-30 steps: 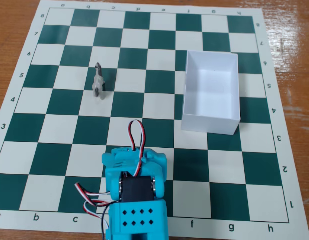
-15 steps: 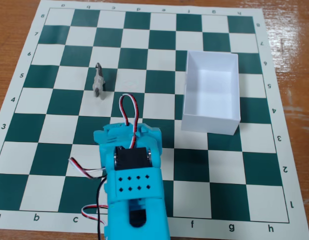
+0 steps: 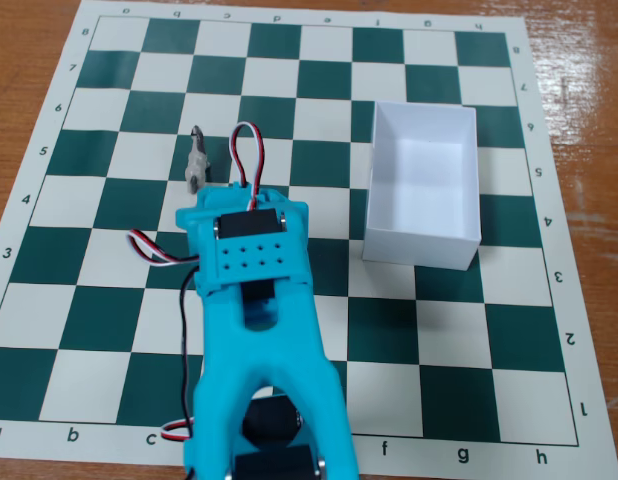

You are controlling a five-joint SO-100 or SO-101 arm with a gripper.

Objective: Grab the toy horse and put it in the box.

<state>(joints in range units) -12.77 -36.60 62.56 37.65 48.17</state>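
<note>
- Since the fixed view looks almost straight down, the whole chessboard mat (image 3: 409,330) is laid out flat, green and white squares, on a brown wooden worktop (image 3: 29,60) that shows at the frame's corners.
- The toy horse (image 3: 197,160) sits in the upper left part of the frame, left of centre. It's a tiny grey and off-white figure straddling the edge between a white square and a green one, and it looks to be lying or leaning along the up-down direction of the picture. Too small to say more.
- The box (image 3: 469,180) is in the upper right part, white, open on top, nothing visible inside it. It's well apart from the horse, with several squares between them.
- The turquoise arm (image 3: 259,330) comes up from the bottom edge, a bit left of centre, with red, white and black wires looping off it.
- The claw is the annoying bit: it's under the arm's top block, so I can't see the fingers at all and cannot tell if it's wide or narrow.
- The arm's top end is just below and right of the horse in the picture. Whether anything touches the horse, I can't tell.
</note>
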